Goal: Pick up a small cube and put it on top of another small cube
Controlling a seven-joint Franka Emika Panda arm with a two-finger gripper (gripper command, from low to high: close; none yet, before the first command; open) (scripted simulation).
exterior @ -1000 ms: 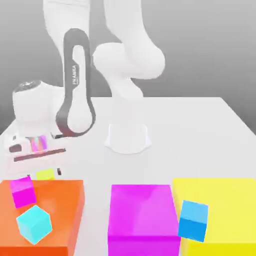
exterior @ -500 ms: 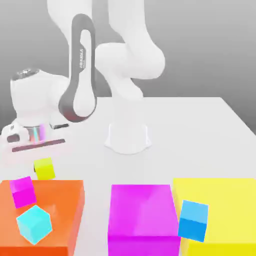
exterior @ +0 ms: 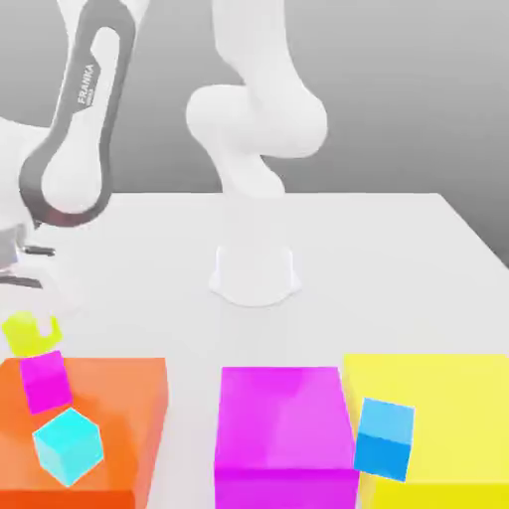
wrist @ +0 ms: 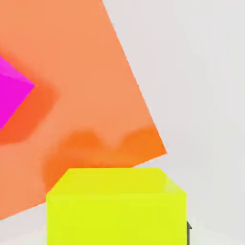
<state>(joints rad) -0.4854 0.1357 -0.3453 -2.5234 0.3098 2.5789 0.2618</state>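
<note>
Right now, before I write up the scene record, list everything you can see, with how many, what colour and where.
small cube: one, yellow, held up by the gripper at the exterior view's left
small cube: one, magenta, on the orange block
small cube: one, cyan, at the orange block
small cube: one, blue, by the edge between the magenta and yellow blocks
large block: one, orange, front, exterior view's left
large block: one, magenta, front middle
large block: one, yellow, front, exterior view's right
table: one, pale, under everything
robot arm: one, white, base at the table's middle
gripper: one, pale, shut on the yellow cube
</note>
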